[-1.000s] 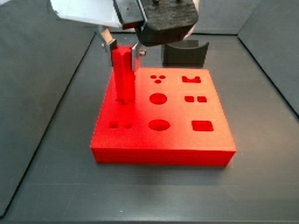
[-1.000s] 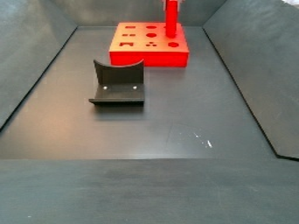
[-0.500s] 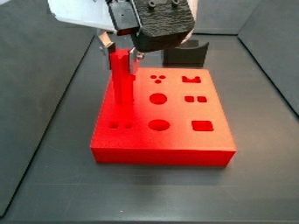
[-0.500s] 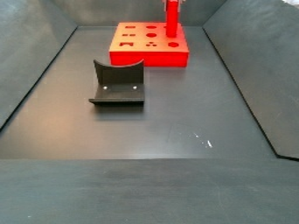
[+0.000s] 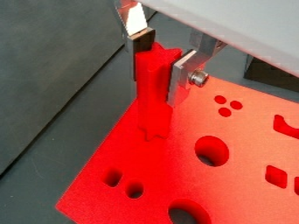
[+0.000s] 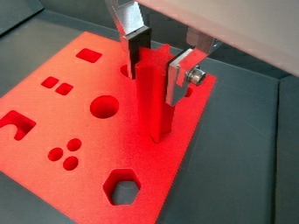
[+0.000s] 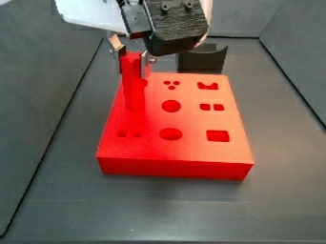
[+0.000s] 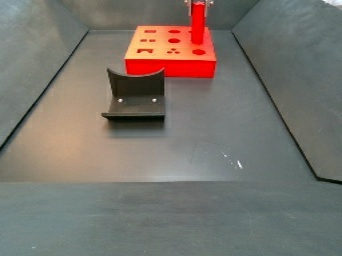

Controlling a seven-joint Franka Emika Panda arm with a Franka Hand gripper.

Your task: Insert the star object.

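- Your gripper (image 5: 163, 59) sits at the top of the star object (image 5: 149, 96), its plates closed to the peg's width with the dark pads against the upper end.
- The peg stands upright directly below the fingers, its foot at the red block (image 6: 82, 122) near one edge.
- Compared with a second ago, the block looks shifted slightly in a side view (image 7: 174, 129); the peg hardly moved.
- That suggests the foot is pressing or seated, though you can't confirm depth here.
- The fixture (image 8: 135, 96) lies well away from the hand.
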